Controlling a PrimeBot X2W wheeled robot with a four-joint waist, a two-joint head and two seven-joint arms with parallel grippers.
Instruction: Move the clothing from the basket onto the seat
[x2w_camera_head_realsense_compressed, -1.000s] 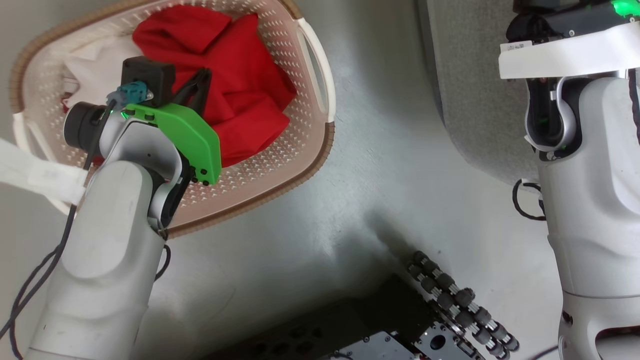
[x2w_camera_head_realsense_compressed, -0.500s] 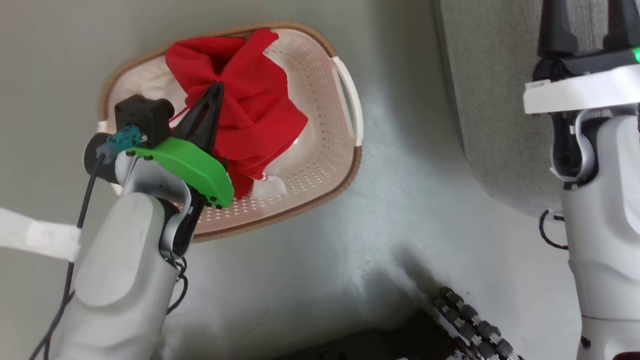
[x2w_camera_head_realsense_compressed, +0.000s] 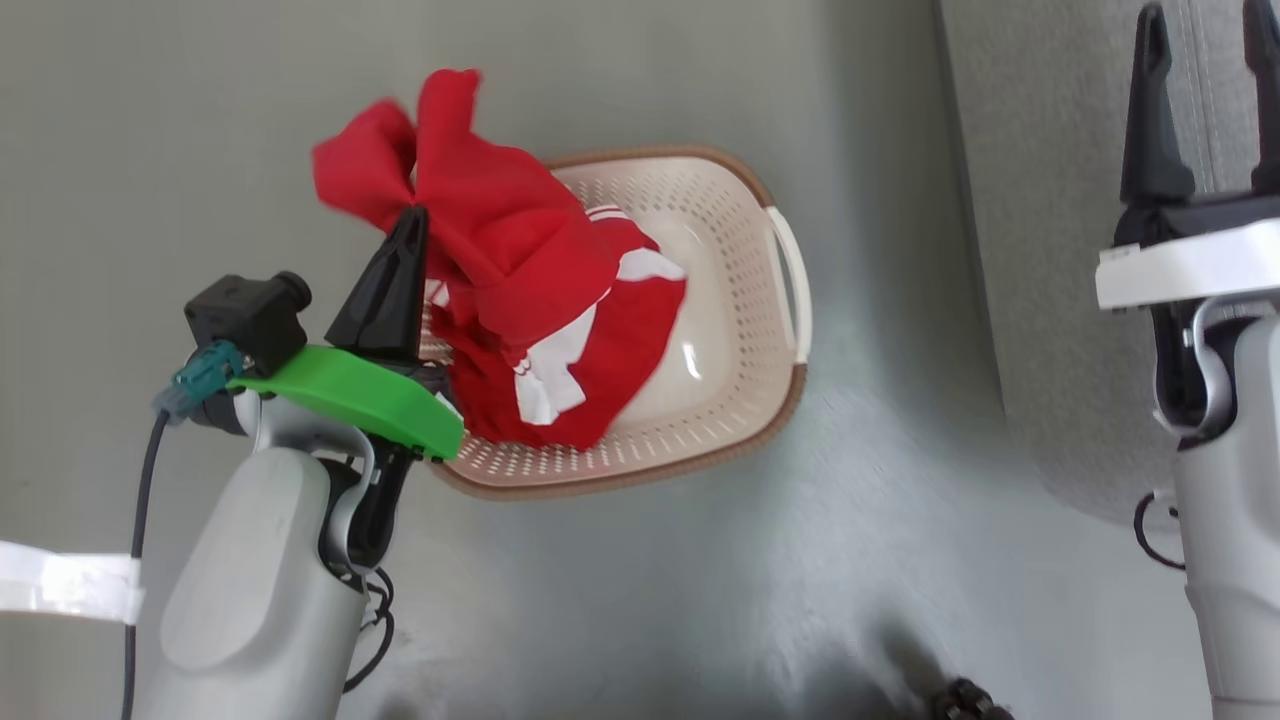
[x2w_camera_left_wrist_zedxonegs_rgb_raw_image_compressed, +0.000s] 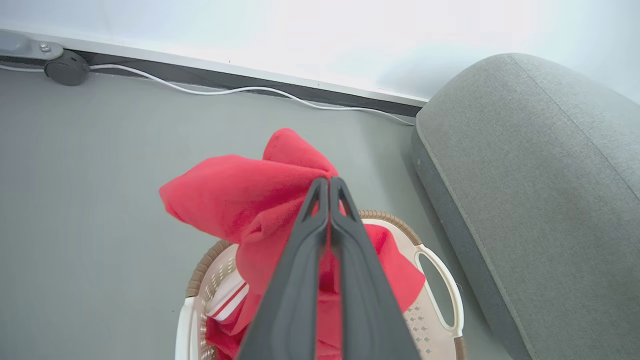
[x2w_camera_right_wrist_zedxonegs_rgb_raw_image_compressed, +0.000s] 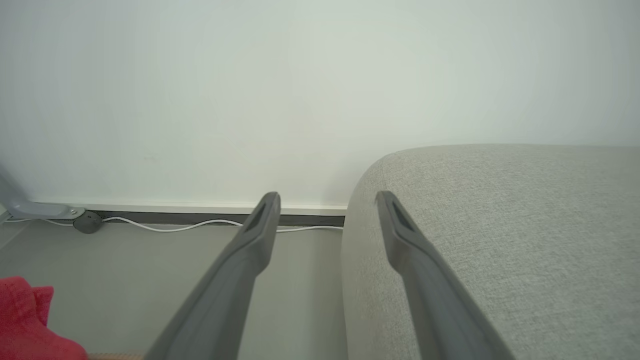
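Observation:
My left gripper (x2w_camera_head_realsense_compressed: 412, 222) is shut on the red clothing (x2w_camera_head_realsense_compressed: 500, 250), which hangs bunched from its fingertips above the cream basket (x2w_camera_head_realsense_compressed: 740, 300). The garment's lower part, with white striped trim (x2w_camera_head_realsense_compressed: 545, 370), still drapes into the basket. In the left wrist view the closed left gripper (x2w_camera_left_wrist_zedxonegs_rgb_raw_image_compressed: 329, 182) pinches the red clothing (x2w_camera_left_wrist_zedxonegs_rgb_raw_image_compressed: 235, 197) over the basket (x2w_camera_left_wrist_zedxonegs_rgb_raw_image_compressed: 440, 280). The grey seat (x2w_camera_head_realsense_compressed: 1050, 250) lies to the right. My right gripper (x2w_camera_head_realsense_compressed: 1205, 30) stands open and holds nothing above the seat (x2w_camera_right_wrist_zedxonegs_rgb_raw_image_compressed: 500, 225); in the right wrist view the right gripper (x2w_camera_right_wrist_zedxonegs_rgb_raw_image_compressed: 326, 200) has spread fingers.
The basket stands on smooth grey-green floor (x2w_camera_head_realsense_compressed: 650, 600) left of the seat. A white cable (x2w_camera_left_wrist_zedxonegs_rgb_raw_image_compressed: 225, 90) runs along the wall's dark baseboard, with a round grey fitting (x2w_camera_left_wrist_zedxonegs_rgb_raw_image_compressed: 65, 67) at the far left. A dark part of my base (x2w_camera_head_realsense_compressed: 965, 700) shows at the bottom.
The left gripper has lifted the red clothing up out of the basket, uncovering its white trim. The head camera has risen, so the basket looks smaller and lower right.

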